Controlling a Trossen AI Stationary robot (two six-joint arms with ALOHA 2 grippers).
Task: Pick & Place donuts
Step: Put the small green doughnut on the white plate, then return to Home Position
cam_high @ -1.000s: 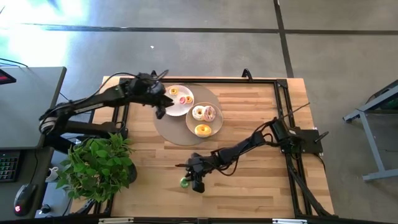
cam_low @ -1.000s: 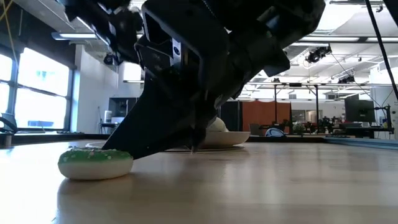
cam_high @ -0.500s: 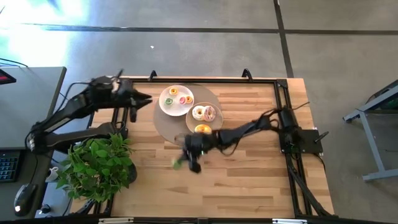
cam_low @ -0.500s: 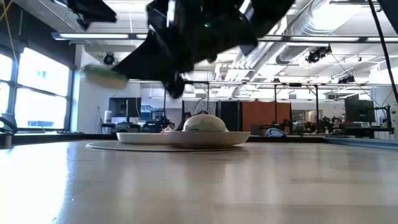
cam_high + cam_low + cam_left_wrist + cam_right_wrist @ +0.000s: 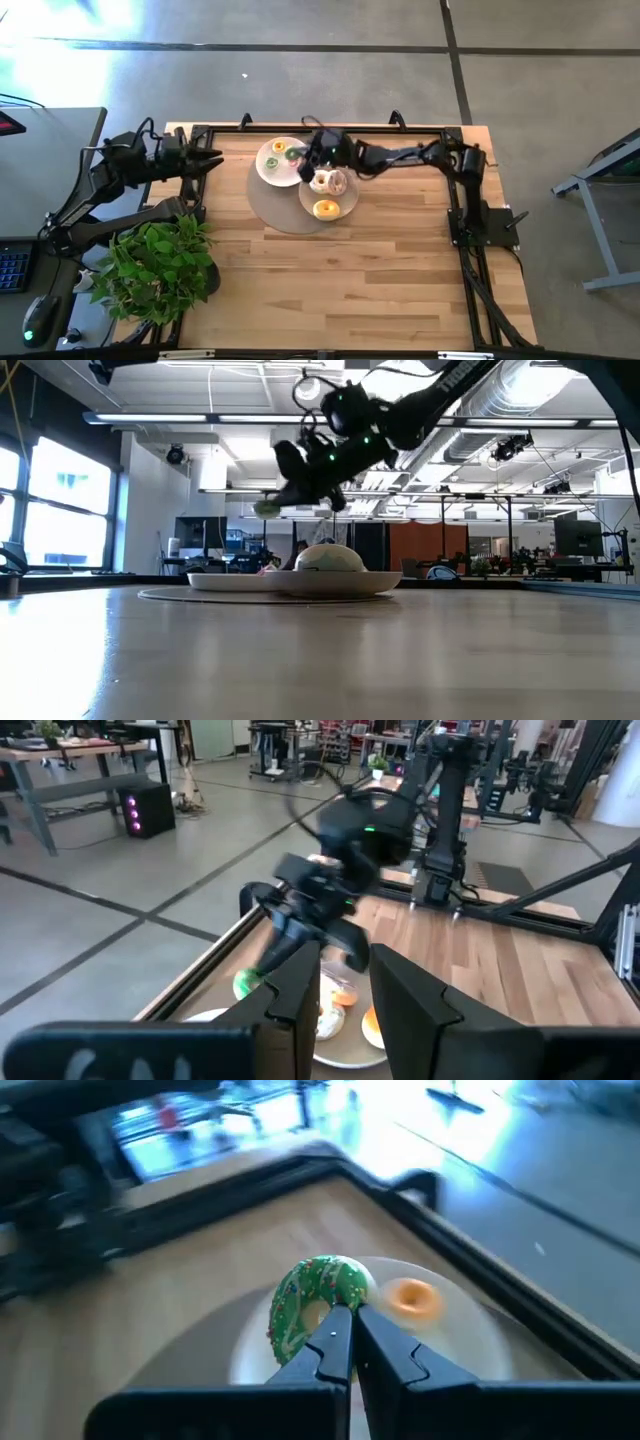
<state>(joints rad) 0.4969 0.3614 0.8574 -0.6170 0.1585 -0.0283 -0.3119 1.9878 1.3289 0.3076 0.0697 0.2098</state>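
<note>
My right gripper [image 5: 306, 153] hangs above the white plate [image 5: 272, 174], shut on a small green sprinkled donut [image 5: 312, 1302], which also shows in the low view as the green donut [image 5: 265, 507], well above the table. A tiny orange donut [image 5: 412, 1298] lies on that plate. The beige plate [image 5: 350, 197] beside it carries a white-frosted donut [image 5: 320, 181], a pink one [image 5: 338, 182] and a yellow-orange one [image 5: 325, 209]. My left gripper [image 5: 212, 160] waits open at the table's left, clear of the plates. My right gripper pinches the green donut between its two fingers [image 5: 338, 1338] at the part of the ring [image 5: 322, 1323] nearest the wrist. The fingers slant down from the table's right. The donut is lifted clear, tilted on edge, with its sprinkled face toward the wrist camera.
Both plates rest on a round beige mat [image 5: 268, 205]. A potted plant [image 5: 160, 262] stands at the near left corner. A black frame rail [image 5: 420, 128] runs along the far edge. Bare wood stretches across the table's near half [image 5: 380, 280].
My right gripper, shut on the green donut, has lifted it off the near part of the table and carried it up and toward the far edge, to above the white plate. My left gripper has drawn back from the plates toward the table's left edge.
</note>
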